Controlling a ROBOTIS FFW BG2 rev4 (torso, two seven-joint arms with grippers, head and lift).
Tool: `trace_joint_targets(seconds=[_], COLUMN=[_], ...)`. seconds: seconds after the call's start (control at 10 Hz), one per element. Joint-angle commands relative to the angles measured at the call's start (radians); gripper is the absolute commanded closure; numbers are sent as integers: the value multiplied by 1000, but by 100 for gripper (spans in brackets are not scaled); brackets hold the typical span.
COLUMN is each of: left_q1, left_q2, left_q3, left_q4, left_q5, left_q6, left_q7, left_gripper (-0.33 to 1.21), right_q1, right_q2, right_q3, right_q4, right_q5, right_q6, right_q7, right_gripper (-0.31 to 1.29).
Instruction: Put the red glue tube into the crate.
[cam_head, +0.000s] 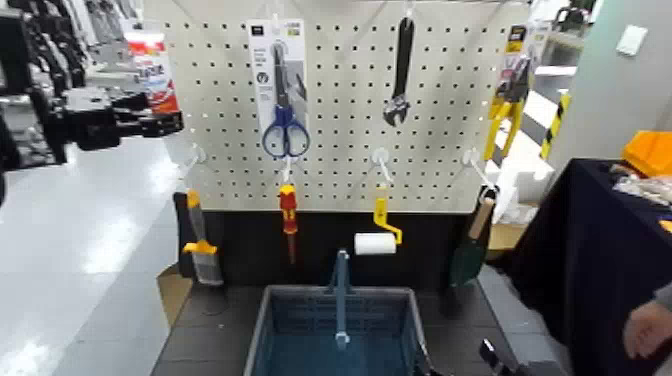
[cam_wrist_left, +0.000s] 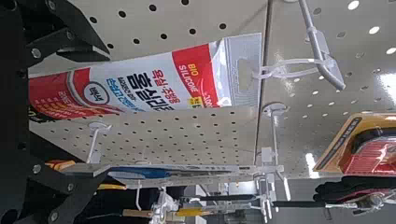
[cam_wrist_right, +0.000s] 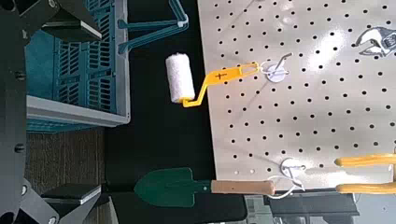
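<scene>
The red glue tube (cam_head: 155, 72) is a white and red tube with dark print. My left gripper (cam_head: 150, 112) is open around it, and it hangs high at the far left, beside the pegboard's left edge. In the left wrist view the tube (cam_wrist_left: 131, 86) runs from between my fingers (cam_wrist_left: 56, 47) out across the pegboard. The blue-grey crate (cam_head: 290, 335) with its blue handle bar (cam_head: 340, 295) stands low in the middle, below the board. My right gripper (cam_head: 495, 358) is low beside the crate's right side, open and empty. The crate (cam_wrist_right: 84, 65) also shows in the right wrist view.
The white pegboard (cam_head: 340, 150) carries blue scissors (cam_head: 285, 125), a wrench (cam_head: 400, 70), a red-and-yellow screwdriver (cam_head: 289, 215), a paint roller (cam_head: 376, 242), a brush (cam_head: 203, 250), a trowel (cam_head: 470, 250) and yellow pliers (cam_head: 505, 110). A person's hand (cam_head: 650, 328) rests by a dark-draped table (cam_head: 590, 260).
</scene>
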Motion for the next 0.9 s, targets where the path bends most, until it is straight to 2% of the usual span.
trace_joint_targets(seconds=[0.1, 0.3, 0.8, 0.9], left_q1=[-3, -6, -10, -12], left_q2=[0, 1, 4, 4], left_q3=[0, 4, 1, 1], left_q4=[-6, -8, -9, -9], left_q5=[-1, 9, 13, 18], left_q6=[8, 8, 6, 5], left_q7=[5, 9, 12, 13], left_gripper=[95, 106, 107, 115], right_q1=[1, 1, -1, -2], right_q2=[0, 0, 0, 0], right_q3=[0, 0, 2, 2], right_q4=[0, 0, 0, 0], right_q5=[0, 0, 1, 3], right_q6=[3, 3, 5, 6], right_q7=[1, 1, 3, 4], right_gripper=[16, 16, 16, 16])
